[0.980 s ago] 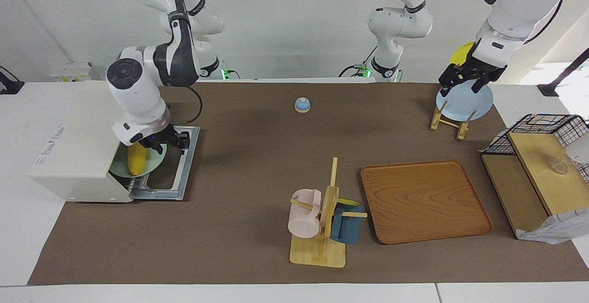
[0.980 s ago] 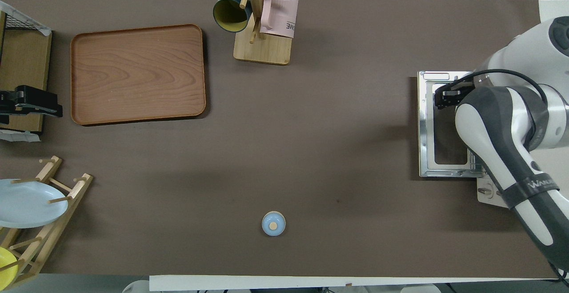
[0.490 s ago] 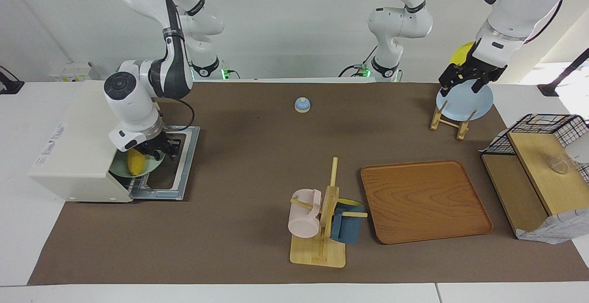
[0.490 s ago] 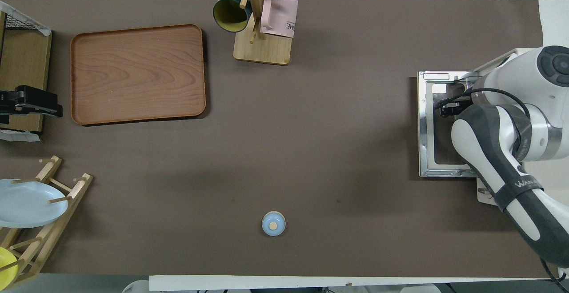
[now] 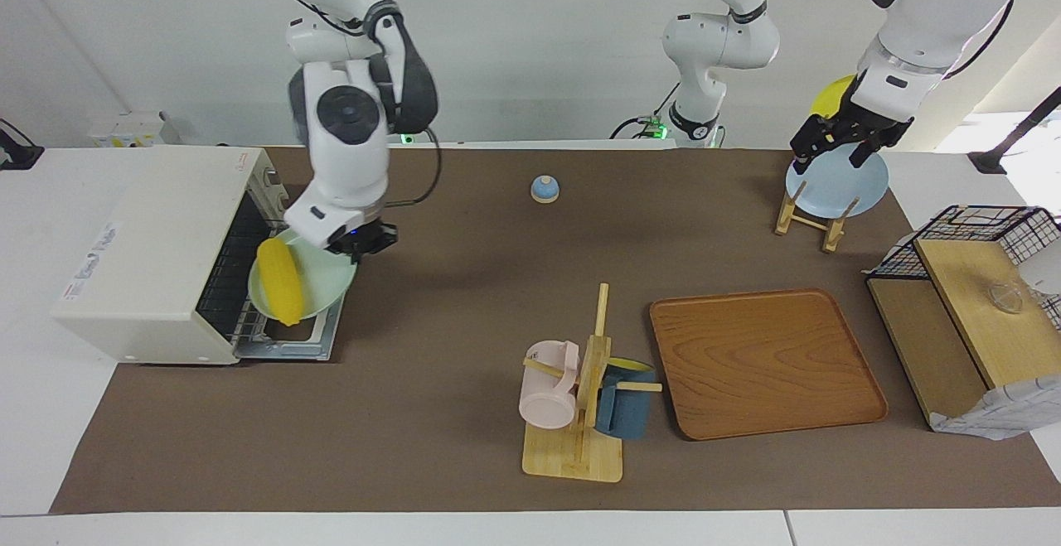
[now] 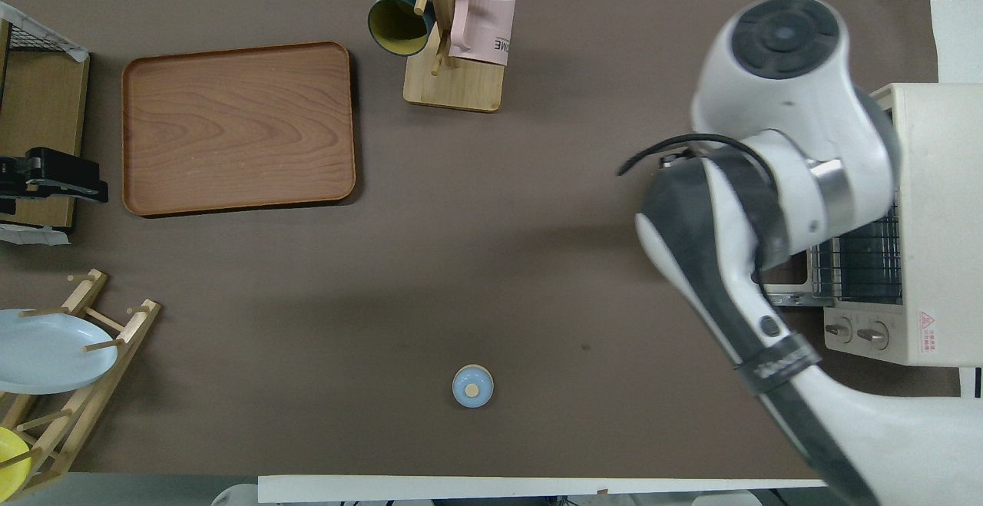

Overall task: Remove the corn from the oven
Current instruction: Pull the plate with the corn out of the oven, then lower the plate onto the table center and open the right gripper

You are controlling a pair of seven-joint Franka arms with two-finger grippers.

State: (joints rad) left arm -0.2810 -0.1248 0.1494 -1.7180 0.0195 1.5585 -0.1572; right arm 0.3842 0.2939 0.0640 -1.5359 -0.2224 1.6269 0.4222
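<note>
right end effector [image 5: 362, 242] clamped on pale-green round plate [image 5: 311, 287] rim | smooth yellow corn cob [image 5: 280, 281] rides plate, over boxy cream oven [image 5: 157, 252] door | keep plate level, withdraw slowly | left end effector [image 5: 837, 147] waits above wooden shelf's edge, grip unclear

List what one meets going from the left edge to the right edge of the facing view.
oven → corn on pale green plate → right gripper → pink mug → blue mug → wooden tray → wire basket
</note>
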